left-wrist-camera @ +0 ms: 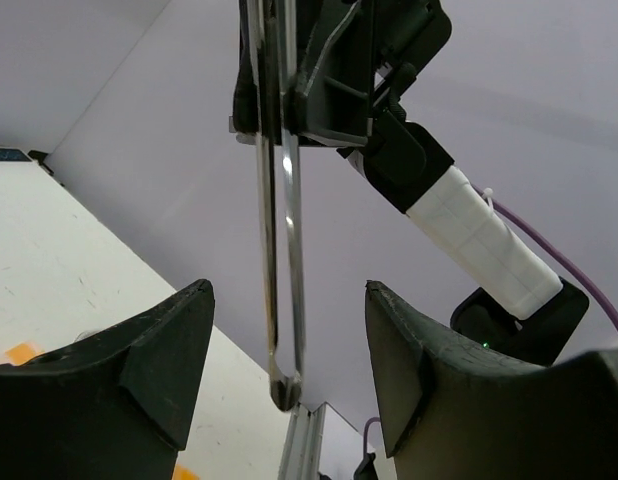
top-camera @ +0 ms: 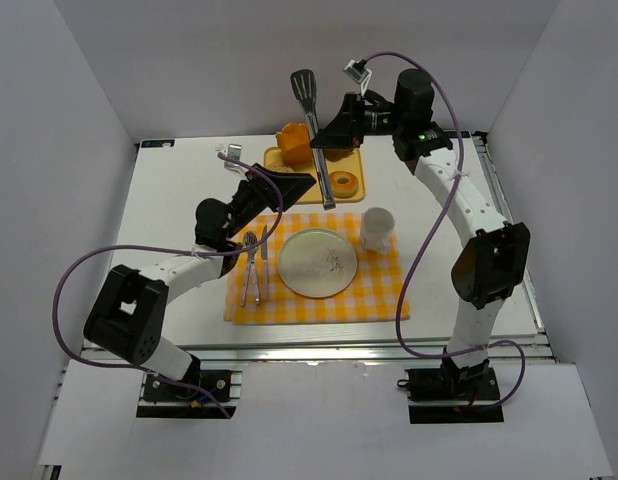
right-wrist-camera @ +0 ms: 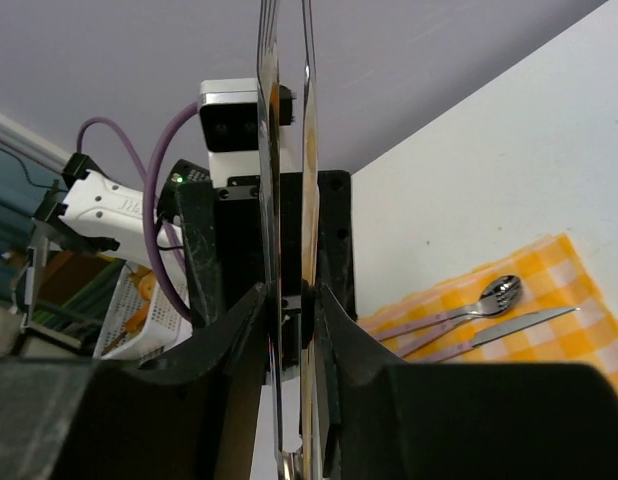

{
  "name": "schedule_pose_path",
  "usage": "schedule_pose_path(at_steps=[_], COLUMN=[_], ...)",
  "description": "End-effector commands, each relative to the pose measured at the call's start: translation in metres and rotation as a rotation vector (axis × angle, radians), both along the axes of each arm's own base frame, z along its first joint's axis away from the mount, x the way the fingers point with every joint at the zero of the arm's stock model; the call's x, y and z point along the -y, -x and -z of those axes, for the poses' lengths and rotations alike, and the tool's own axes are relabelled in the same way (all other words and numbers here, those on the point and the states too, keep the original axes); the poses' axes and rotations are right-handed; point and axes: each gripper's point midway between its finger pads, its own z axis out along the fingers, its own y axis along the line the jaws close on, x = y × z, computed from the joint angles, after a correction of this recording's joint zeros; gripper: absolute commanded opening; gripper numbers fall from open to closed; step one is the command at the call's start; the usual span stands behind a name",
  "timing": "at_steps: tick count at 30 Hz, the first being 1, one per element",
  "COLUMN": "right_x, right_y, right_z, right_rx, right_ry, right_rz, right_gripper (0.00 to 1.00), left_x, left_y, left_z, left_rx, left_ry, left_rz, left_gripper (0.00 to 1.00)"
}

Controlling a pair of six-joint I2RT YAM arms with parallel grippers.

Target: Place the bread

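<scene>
A flat tan bread slice shows in the top view. My right gripper (top-camera: 324,142) is shut on the long metal tongs (top-camera: 314,140) and holds them above the orange cutting board (top-camera: 351,160); in the right wrist view the two tong arms (right-wrist-camera: 287,150) run up between my pads (right-wrist-camera: 251,320). My left gripper (top-camera: 301,183) is open and empty, just left of the tongs' handle end. In the left wrist view the tongs (left-wrist-camera: 279,220) hang between its spread fingers (left-wrist-camera: 154,360) without touching them. The white plate (top-camera: 317,262) on the yellow checked cloth is empty.
A chunky orange loaf (top-camera: 293,140) and a ring donut (top-camera: 342,182) lie on the cutting board. A white cup (top-camera: 377,228) stands right of the plate. A fork and knife (top-camera: 254,265) lie left of it, also seen in the right wrist view (right-wrist-camera: 469,305). White walls enclose the table.
</scene>
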Motion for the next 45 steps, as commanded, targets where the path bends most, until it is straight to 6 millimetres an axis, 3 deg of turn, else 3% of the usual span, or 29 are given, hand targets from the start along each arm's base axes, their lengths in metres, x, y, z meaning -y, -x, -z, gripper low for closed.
schedule_pose_path(at_steps=[1,10,29,32,39,45], right_x=[0.000,-0.004,-0.008,-0.007,-0.005,-0.002], right_y=[0.022,0.026,0.031,0.033,0.037,0.043], right_z=[-0.026,-0.025,-0.018,-0.018,-0.013,-0.001], right_rx=[0.068,0.073,0.068,0.070,0.067,0.041], right_ry=[-0.045,-0.050,-0.042,-0.042,-0.027,-0.011], right_rz=[-0.045,-0.052,-0.057,-0.059,-0.058,-0.054], right_gripper=[0.28,0.30,0.35,0.37,0.53,0.54], left_x=[0.006,0.015,0.024,0.024,0.024,0.024], left_y=[0.005,0.006,0.007,0.006,0.005,0.003], left_z=[-0.013,-0.010,-0.010,-0.010,-0.012,-0.016], left_rx=[0.042,0.027,0.011,0.011,0.024,0.041], left_ry=[0.012,0.009,0.029,0.029,0.018,0.002], left_rz=[0.032,0.060,0.101,0.098,0.081,0.065], left_gripper=[0.71,0.65,0.25,0.23,0.22,0.22])
